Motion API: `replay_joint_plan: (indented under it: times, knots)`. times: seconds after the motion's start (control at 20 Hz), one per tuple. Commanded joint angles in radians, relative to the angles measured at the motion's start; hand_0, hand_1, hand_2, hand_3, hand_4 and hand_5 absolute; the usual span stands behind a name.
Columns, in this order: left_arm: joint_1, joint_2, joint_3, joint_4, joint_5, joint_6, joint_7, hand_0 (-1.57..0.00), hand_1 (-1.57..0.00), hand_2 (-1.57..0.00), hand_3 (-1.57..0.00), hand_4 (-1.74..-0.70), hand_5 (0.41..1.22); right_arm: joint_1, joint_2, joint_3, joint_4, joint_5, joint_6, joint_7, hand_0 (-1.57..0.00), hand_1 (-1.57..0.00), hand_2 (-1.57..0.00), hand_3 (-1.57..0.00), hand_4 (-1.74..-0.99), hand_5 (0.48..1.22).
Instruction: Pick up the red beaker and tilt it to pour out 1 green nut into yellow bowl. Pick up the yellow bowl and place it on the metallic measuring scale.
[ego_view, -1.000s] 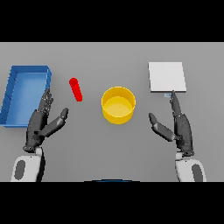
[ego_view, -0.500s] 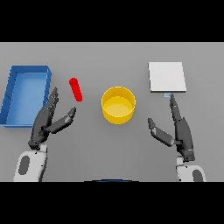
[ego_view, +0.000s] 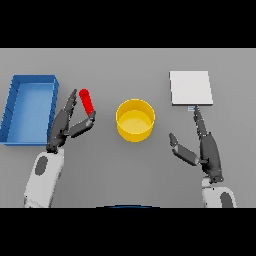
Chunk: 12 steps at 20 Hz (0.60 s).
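A small red beaker (ego_view: 87, 101) stands on the grey table, left of centre. My left hand (ego_view: 65, 126) is open right beside it, fingers on its left side and thumb reaching below it, without closing on it. The yellow bowl (ego_view: 135, 120) sits in the middle of the table; no nut shows inside it. At the far right lies the flat metallic measuring scale (ego_view: 190, 88). Open as well, my right hand (ego_view: 204, 145) hovers below the scale and right of the bowl, fingers pointing toward the scale's front edge.
A blue open tray (ego_view: 16, 92) stands at the far left, just beyond my left hand.
My left hand has risen up and to the right, from beside the tray to the red beaker. My right hand has drifted slightly down and right.
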Motion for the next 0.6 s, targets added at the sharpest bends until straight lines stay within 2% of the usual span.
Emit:
replay_joint_plan:
  times: [0.0,0.55]
  knots:
    - [-0.035,0.005,0.011,0.024,0.003,0.001,0.009,0.0,0.0,0.0,0.0,-1.27,0.673,0.0,0.001,0.004,-0.003,0.004,-0.001,0.001,0.0,0.0,0.0,0.0,-1.274,0.635]
    - [-0.232,-0.003,0.059,0.278,-0.009,0.026,-0.021,0.0,0.0,0.0,0.0,-1.29,0.683,0.013,0.006,0.001,-0.018,-0.009,0.002,0.002,0.0,0.0,0.0,0.0,-1.269,0.642]
